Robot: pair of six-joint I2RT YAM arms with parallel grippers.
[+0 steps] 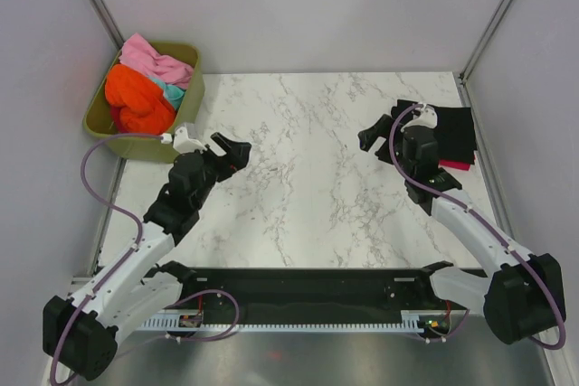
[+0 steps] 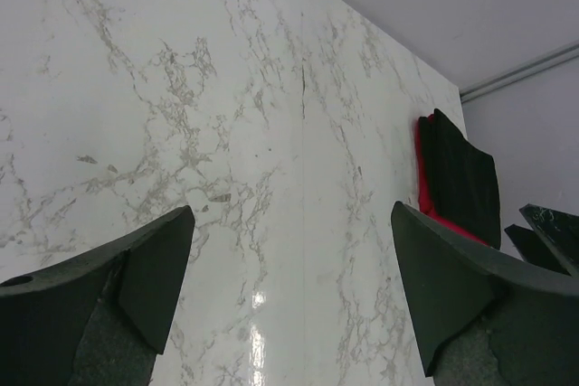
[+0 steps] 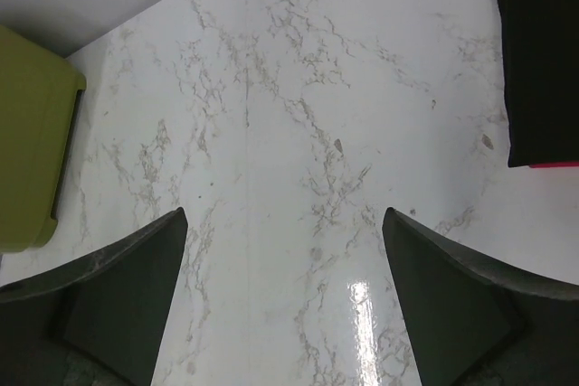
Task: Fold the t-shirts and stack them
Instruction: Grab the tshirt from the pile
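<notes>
In the upper left of the top view, an olive-green bin [image 1: 194, 88] sat at the table's far left corner. It held three bunched t-shirts: the orange shirt [image 1: 136, 101] filled its near half, the pink shirt [image 1: 156, 61] lay on the far side, and a patch of the teal shirt [image 1: 173, 92] showed between them against the right wall.

Just right of the bin, the left gripper [image 1: 233, 153] hovered over the marble table [image 1: 308, 196] with its fingers spread wide and nothing between them. The left wrist view confirmed this: the left gripper [image 2: 291, 214] framed only bare marble.

The centre of the table carried no cloth.

At centre right, the right gripper [image 1: 374, 140] was likewise spread fully apart and gripped nothing. In the right wrist view, the right gripper [image 3: 284, 214] showed marble between its fingers, with the bin [image 3: 32, 133] at the left edge of the frame.

In the upper right of the top view, a folded black shirt [image 1: 455, 128] lay flat on the table, partly hidden by the right arm. It rested on a crimson shirt [image 1: 455, 165], of which only a narrow edge showed along the near side. Both wrist views showed the same stack: black shirt [image 2: 466, 178] over crimson shirt [image 2: 422, 174], and black shirt [image 3: 543, 51] over crimson shirt [image 3: 554, 165]
</notes>
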